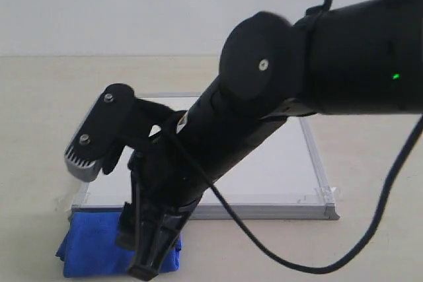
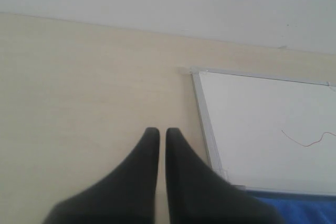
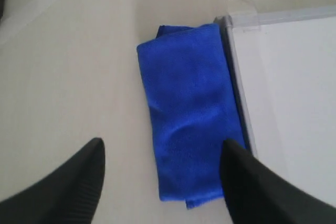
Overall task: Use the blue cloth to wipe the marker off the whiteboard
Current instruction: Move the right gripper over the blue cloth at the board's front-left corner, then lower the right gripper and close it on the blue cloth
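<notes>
The blue cloth lies folded on the table against the whiteboard's front left corner. My right arm reaches across the board, and the right gripper hangs well above the cloth. The right wrist view shows that gripper open, its fingers astride the blue cloth beside the whiteboard. My left gripper is shut and empty over bare table next to the whiteboard. The marker is a thin squiggle on the board, above a strip of blue cloth. The arm hides the marker in the exterior view.
A black cable loops from the right arm down across the table in front of the board. Clear tape holds the board's front right corner. Beige table surrounds the board, with a pale wall behind.
</notes>
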